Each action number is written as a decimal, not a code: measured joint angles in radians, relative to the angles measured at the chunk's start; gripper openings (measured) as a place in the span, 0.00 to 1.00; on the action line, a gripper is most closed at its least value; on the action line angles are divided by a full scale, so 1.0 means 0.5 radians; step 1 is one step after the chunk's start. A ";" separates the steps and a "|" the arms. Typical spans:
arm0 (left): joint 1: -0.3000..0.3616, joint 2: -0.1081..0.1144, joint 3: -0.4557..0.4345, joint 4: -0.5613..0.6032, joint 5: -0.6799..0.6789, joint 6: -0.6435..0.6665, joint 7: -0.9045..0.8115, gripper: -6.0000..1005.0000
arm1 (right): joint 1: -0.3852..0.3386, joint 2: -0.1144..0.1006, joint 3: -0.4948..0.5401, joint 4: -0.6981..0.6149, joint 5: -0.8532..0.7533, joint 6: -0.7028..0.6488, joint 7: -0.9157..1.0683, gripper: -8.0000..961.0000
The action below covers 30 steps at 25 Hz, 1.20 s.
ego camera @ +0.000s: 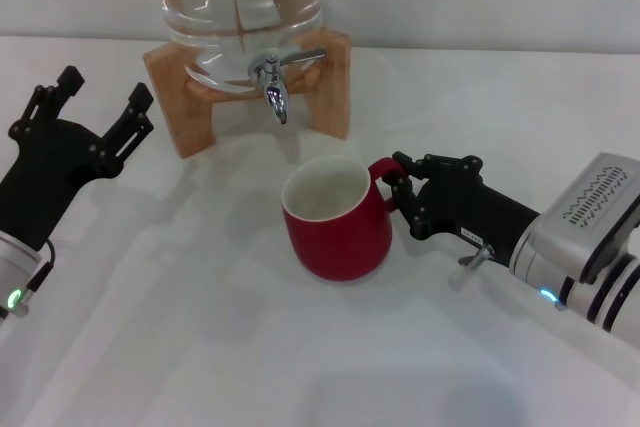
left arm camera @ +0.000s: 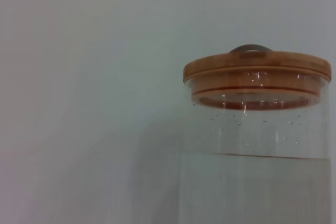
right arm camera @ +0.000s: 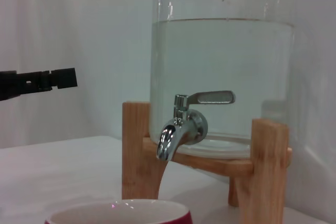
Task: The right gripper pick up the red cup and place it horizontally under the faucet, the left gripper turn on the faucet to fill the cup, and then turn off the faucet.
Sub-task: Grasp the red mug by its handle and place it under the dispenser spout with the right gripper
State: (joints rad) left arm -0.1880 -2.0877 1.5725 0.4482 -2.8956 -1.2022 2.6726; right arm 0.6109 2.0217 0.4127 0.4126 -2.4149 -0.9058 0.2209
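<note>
The red cup (ego camera: 335,232) is held just above the white table, a little in front of and below the faucet (ego camera: 272,82), not directly beneath its spout. My right gripper (ego camera: 400,187) comes in from the right and is shut on the cup's handle. The cup's inside looks empty. In the right wrist view the faucet (right arm camera: 181,129) shows with its lever lying level and no water running, and the cup's rim (right arm camera: 121,211) shows at the lower edge. My left gripper (ego camera: 100,97) is open and empty, to the left of the wooden stand.
The glass jar (ego camera: 240,7) of water sits in a wooden stand (ego camera: 175,97) at the back of the table. The left wrist view shows the jar's wooden lid (left arm camera: 257,72). The left gripper's fingers (right arm camera: 37,81) show far off in the right wrist view.
</note>
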 joint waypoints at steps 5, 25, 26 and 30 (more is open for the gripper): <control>-0.008 0.000 0.008 -0.001 -0.001 0.003 -0.001 0.87 | 0.036 0.002 0.007 -0.001 0.004 0.033 0.002 0.15; -0.002 -0.003 0.015 -0.001 0.017 -0.008 -0.001 0.87 | 0.276 0.013 0.052 -0.001 0.013 0.284 0.003 0.15; -0.002 -0.003 0.015 -0.001 0.017 -0.008 -0.001 0.87 | 0.284 0.013 0.055 0.000 0.014 0.293 0.004 0.15; 0.001 -0.003 0.015 -0.001 0.018 -0.010 -0.001 0.87 | 0.303 0.012 0.090 0.002 0.007 0.330 0.002 0.15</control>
State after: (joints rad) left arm -0.1875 -2.0892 1.5800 0.4479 -2.8868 -1.2072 2.6722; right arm 0.7621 2.0279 0.4579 0.4134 -2.4115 -0.7410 0.2221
